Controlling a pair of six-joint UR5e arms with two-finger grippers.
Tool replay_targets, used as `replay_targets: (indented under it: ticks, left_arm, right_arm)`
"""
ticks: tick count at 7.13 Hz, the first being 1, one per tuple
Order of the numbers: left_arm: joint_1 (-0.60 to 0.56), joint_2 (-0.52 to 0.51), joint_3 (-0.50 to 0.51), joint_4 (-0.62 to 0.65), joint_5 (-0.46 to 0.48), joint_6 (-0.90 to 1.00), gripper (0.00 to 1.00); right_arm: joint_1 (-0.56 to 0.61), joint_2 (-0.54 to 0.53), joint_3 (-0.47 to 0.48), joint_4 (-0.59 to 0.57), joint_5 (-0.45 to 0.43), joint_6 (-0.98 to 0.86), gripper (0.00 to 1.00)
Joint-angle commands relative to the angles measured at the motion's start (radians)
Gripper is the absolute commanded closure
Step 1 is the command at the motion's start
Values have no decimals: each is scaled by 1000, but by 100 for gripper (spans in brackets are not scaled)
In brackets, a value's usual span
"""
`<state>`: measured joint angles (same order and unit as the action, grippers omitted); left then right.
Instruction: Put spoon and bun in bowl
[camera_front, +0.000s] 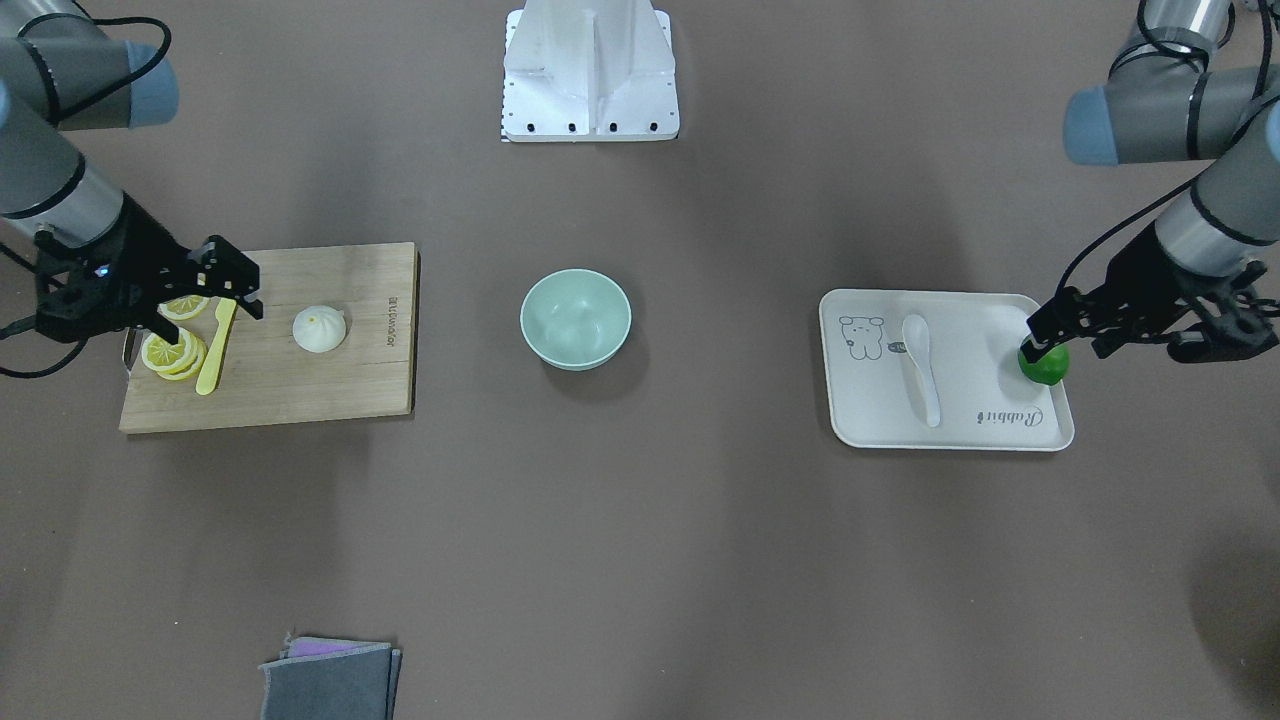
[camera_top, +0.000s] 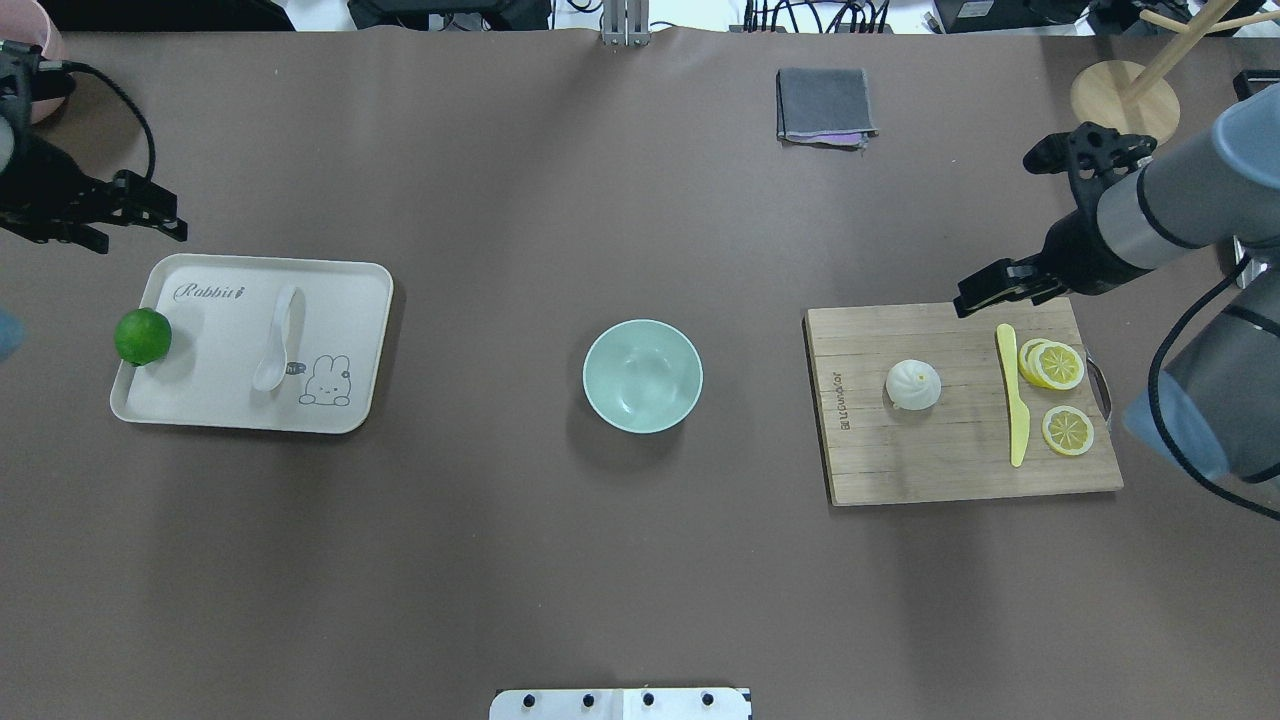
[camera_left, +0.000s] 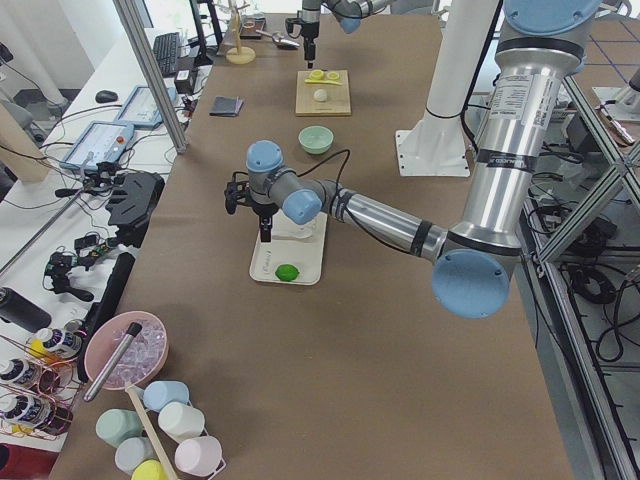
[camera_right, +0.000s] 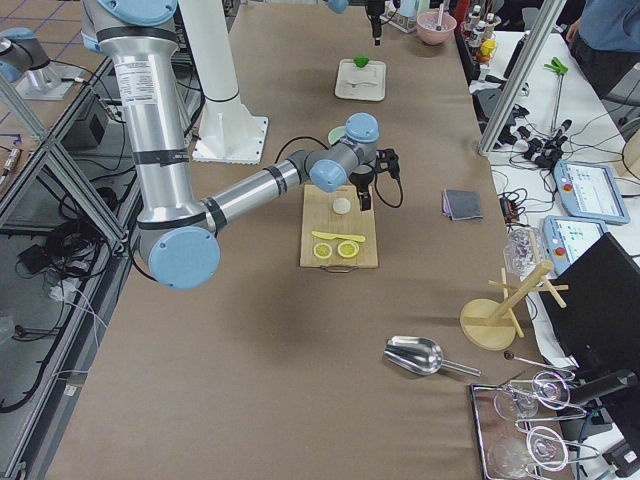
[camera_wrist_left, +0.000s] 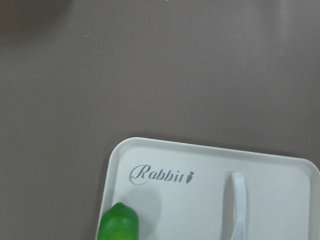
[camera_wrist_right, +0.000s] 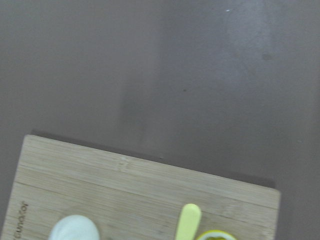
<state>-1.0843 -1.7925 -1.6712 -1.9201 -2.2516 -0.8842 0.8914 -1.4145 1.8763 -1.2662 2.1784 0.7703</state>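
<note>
the table (camera_top: 500, 550) has a matt brown covering. the board (camera_top: 900, 460) is pale wood with visible grain. the bowl (camera_top: 590, 385) is smooth and faintly shiny, the spoon (camera_top: 277, 340) glossy white, the tray (camera_top: 220, 390) matt cream, the knife (camera_top: 1015, 400) yellow plastic, the folded cloth (camera_top: 822, 103) grey fabric.

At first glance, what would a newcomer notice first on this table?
The pale green bowl stands empty in the table's middle. On the robot's left, a white tray holds a bright green lime and the white spoon; on its right, a wooden board carries the bun, lemon slices and a yellow knife.
</note>
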Motion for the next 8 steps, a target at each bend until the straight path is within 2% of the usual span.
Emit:
replay_targets:
  ticks: [1, 4, 6, 7, 8]
  left_arm:
    - [58, -97, 118, -7, 6, -15, 9]
    - [118, -125, 175, -10, 7, -13, 15]
    - [188, -123, 185, -11, 58, -16, 20]
    - [205, -125, 195, -13, 63, -15, 23]
    - [210, -123, 200, -13, 66, -15, 27]
  right_arm:
    - [-139, 8, 20, 1, -110, 102, 1]
    - [-197, 23, 3, -1, -152, 110, 3]
    - [-201, 26, -25, 1, -152, 109, 3]
    - [-203, 32, -35, -1, -152, 109, 8]
    - [-203, 32, -37, -2, -153, 109, 17]
